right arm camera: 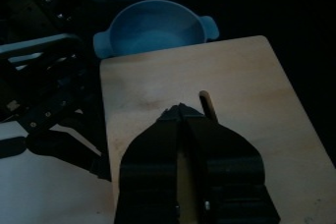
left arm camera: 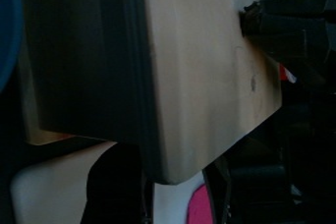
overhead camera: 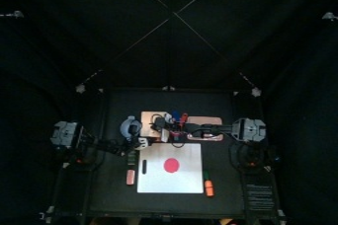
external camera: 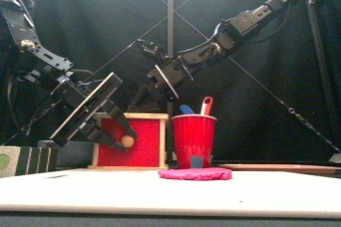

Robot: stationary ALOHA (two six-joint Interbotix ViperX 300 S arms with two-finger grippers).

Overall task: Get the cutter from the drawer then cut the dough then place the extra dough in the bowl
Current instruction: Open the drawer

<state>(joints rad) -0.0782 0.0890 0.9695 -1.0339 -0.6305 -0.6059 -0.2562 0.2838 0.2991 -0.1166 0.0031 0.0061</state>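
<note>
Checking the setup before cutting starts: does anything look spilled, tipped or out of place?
Nothing stands out. The dough lies flat on the board, the cup stands upright, and the bowl sits upright beside the box.

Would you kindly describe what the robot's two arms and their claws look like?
The left arm and right arm are black, built of jointed links with black cables alongside. The left claw looks black from outside; the right claw has two black tapering jaws.
</note>
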